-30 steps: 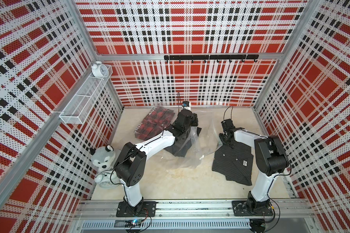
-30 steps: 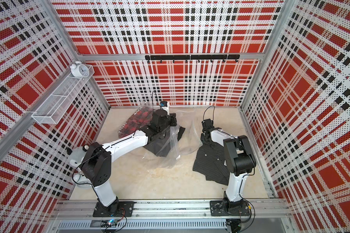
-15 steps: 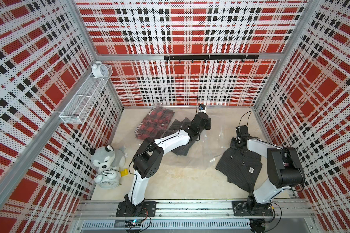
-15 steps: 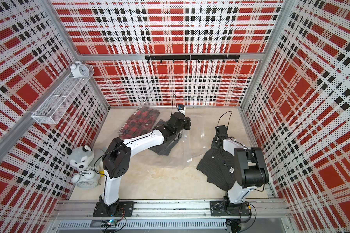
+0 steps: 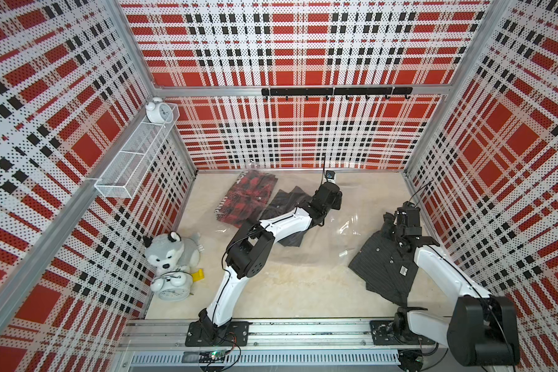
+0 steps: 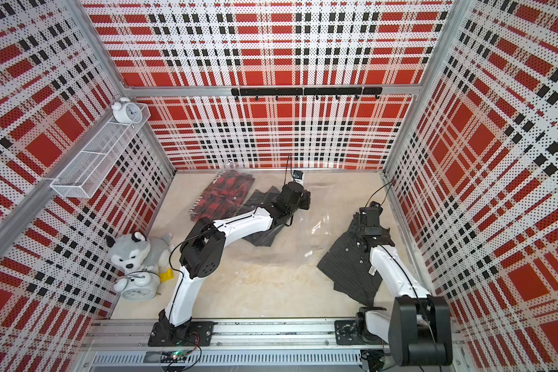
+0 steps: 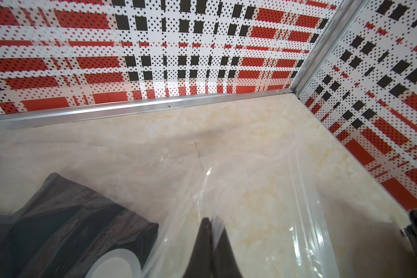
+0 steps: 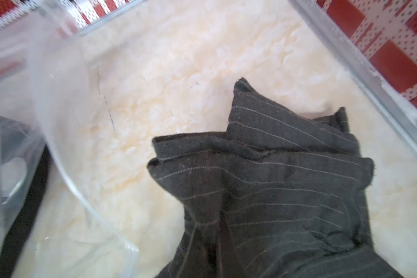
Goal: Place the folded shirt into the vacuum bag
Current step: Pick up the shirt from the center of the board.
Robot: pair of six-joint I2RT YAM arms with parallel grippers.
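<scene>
The vacuum bag [image 5: 332, 238] lies as a clear sheet across the middle of the floor in both top views; its white slider clip [image 5: 343, 253] sits at the near edge. My left gripper [image 7: 211, 223] is shut on a fold of the bag's plastic near the back wall. The white valve disc [image 7: 113, 264] shows beside it. The folded shirt [image 5: 387, 267], dark with thin pinstripes, lies at the right, outside the bag. My right gripper [image 5: 397, 228] is shut on the shirt's far end [image 8: 263, 168], and bunched cloth hides its fingers.
Inside the bag lie a red plaid garment [image 5: 245, 199] and a dark garment [image 7: 70, 221]. A plush husky [image 5: 171, 251] and an alarm clock [image 5: 173, 288] stand at the left wall. A wire shelf [image 5: 136, 154] hangs above. The right wall rail [image 8: 371, 79] runs close beside the shirt.
My left gripper moved right along the back with the bag's edge, drawing the plastic flatter. My right gripper closed on the shirt and moved right, and the shirt shifted with it.
</scene>
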